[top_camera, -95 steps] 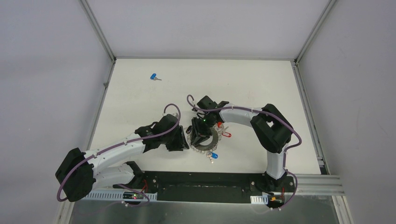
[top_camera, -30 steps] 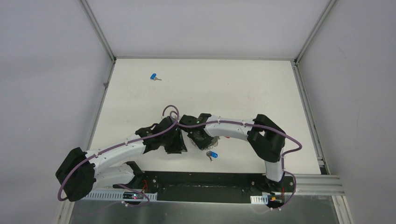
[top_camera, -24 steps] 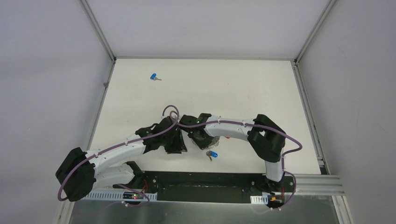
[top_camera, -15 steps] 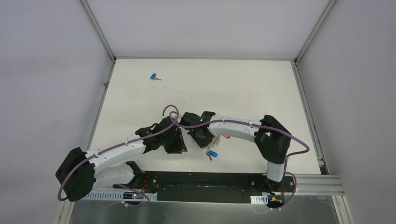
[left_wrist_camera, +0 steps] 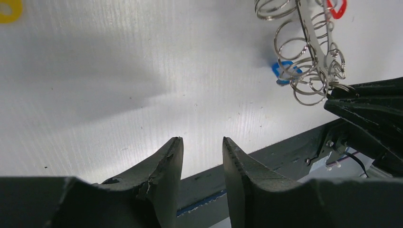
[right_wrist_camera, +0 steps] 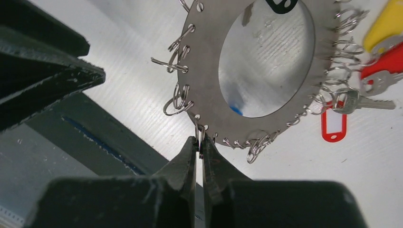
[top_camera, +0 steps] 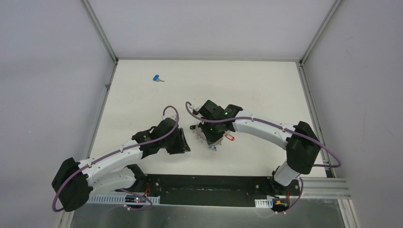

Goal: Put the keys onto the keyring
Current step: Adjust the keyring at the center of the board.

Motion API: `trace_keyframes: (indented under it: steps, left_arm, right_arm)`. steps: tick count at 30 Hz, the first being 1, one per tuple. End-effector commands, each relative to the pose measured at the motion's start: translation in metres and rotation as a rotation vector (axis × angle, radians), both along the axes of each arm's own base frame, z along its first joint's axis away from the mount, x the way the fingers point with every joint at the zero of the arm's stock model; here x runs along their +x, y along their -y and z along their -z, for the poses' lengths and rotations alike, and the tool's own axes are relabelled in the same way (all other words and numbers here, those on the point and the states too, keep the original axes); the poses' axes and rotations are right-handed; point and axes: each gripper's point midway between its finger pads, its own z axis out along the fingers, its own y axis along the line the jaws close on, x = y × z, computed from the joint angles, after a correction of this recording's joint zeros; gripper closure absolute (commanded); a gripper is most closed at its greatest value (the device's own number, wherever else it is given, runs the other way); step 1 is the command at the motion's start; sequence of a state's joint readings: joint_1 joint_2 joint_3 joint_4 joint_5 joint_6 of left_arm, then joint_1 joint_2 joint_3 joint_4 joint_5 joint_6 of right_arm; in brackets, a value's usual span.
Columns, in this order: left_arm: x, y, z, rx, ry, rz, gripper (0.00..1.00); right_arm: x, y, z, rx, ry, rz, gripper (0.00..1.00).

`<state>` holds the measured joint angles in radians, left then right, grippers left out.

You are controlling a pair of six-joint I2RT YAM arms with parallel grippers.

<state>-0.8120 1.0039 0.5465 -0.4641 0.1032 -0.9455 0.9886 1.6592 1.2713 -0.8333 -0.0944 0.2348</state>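
Note:
The keyring (right_wrist_camera: 209,45) is a flat grey metal disc with a big hole, fringed with small split rings and keys. It hangs tilted above the white table. My right gripper (right_wrist_camera: 199,140) is shut on one small split ring at its rim; from above, the right gripper (top_camera: 209,137) covers most of the keyring (top_camera: 216,141). In the left wrist view the keyring (left_wrist_camera: 311,52) shows edge-on at the upper right. My left gripper (left_wrist_camera: 202,141) stands open and empty, to the left of the ring and apart from it. A loose blue key (top_camera: 156,78) lies far back left.
A red tag (right_wrist_camera: 332,126), a yellow head (right_wrist_camera: 387,23) and a silver key (right_wrist_camera: 361,99) hang at the ring's far side. A yellow piece (left_wrist_camera: 9,9) lies on the table, cut off by the corner. The dark base rail (top_camera: 214,183) runs along the near edge.
The right gripper has pulled back and to the right, away from the left gripper, and taken the keyring with it off the table. Its elbow has swung right. The left arm shifted slightly.

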Motion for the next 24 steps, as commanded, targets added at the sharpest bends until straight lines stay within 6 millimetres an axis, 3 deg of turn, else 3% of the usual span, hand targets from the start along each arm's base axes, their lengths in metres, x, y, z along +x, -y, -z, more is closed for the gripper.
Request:
trace_keyframes:
  steps: [1,9,15,20,24]
  left_arm:
    - [0.013,0.003,-0.034,-0.046,0.149,0.018,0.62]
    - [0.018,-0.007,-0.076,-0.126,0.317,0.000,0.61]
    - [0.017,-0.016,-0.082,-0.158,0.361,-0.034,0.60]
    - [0.014,-0.017,-0.078,-0.170,0.349,-0.041,0.60]
    - [0.014,-0.015,-0.075,-0.167,0.335,-0.040,0.60]
  right_arm:
    - [0.001,-0.014,-0.049,0.192,0.110,-0.114,1.00]
    - [-0.002,-0.004,-0.073,0.325,0.224,-0.235,1.00]
    - [0.000,0.004,-0.081,0.380,0.306,-0.246,1.00]
    - [0.003,0.008,-0.075,0.392,0.284,-0.212,1.00]
    - [0.001,0.010,-0.054,0.378,0.168,-0.164,1.00]
